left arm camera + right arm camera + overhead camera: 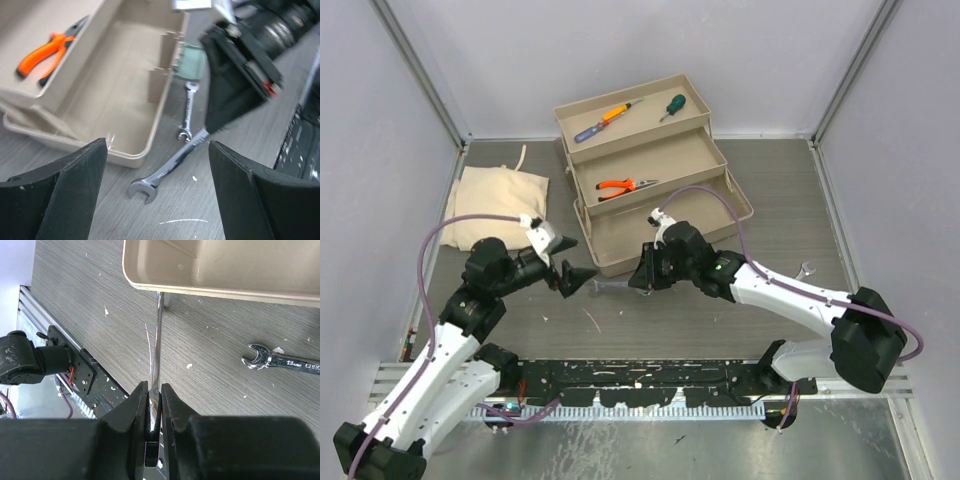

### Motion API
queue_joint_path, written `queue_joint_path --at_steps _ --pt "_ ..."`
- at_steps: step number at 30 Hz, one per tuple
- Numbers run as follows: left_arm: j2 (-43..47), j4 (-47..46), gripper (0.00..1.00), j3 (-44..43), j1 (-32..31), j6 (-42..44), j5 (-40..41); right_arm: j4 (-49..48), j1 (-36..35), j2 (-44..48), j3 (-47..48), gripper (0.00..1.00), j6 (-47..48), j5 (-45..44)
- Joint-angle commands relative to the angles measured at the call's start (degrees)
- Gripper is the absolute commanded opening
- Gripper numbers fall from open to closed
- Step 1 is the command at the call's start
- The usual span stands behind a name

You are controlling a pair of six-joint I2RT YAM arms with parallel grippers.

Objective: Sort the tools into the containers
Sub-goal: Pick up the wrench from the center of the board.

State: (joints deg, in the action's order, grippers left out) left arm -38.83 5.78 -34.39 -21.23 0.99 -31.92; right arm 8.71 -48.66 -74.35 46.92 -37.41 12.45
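Wrench (157, 340) pinched endwise by the right tool (154, 390) could be knocked loose against the tray rim (210, 288); the left tool (157, 145) is spread.

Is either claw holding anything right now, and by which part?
The right claw grips a slim silver open-end wrench near one end of its shaft; the left claw is open and holds nothing.
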Motion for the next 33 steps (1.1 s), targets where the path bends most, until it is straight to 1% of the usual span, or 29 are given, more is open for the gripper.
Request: queue_joint_path --at_steps 1,5,10,14,17,23,25,27,31,33 --pt "4.42 -3.53 0.81 2.61 -4.14 11.66 -6.77 -3.63 0.41 4.02 3.15 0.01 -0.30 3.39" --pt "5.93 -3.03 0.77 4.51 -6.57 11.98 -7.80 -2.66 0.58 4.55 3.89 0.01 -1.14 4.20" --pt "0.87 0.98 0.75 2.85 -11.63 15.28 -3.74 -1.12 0.73 5.36 5.27 0.01 -1.23 4.52" --pt "-4.76 3.87 0.75 -0.01 -18.76 19.65 3.97 0.32 1.25 6.06 6.41 0.01 -1.09 4.55" --pt "-8.95 4.41 0.75 -1.89 -22.72 21.51 8.93 0.85 1.29 6.85 6.85 0.01 -1.09 4.73" --pt "-15.75 1.97 0.70 -4.99 -26.13 22.67 13.02 1.74 1.34 8.25 6.62 0.01 -1.12 5.37" --pt "-17.19 1.61 0.67 -5.43 -27.14 23.60 13.51 1.82 1.38 9.01 6.60 0.01 -1.34 5.56" --pt "-18.29 1.60 0.65 -5.59 -28.34 24.57 13.73 2.00 1.42 9.71 6.69 0.01 -1.57 5.48" --pt "-19.85 1.60 0.65 -4.96 -30.99 27.26 15.11 2.01 1.76 10.30 7.20 0.01 -1.97 6.44" --pt "-20.33 1.08 0.61 -4.54 -31.32 27.48 15.80 2.03 1.79 10.60 7.49 0.01 -2.28 6.87"
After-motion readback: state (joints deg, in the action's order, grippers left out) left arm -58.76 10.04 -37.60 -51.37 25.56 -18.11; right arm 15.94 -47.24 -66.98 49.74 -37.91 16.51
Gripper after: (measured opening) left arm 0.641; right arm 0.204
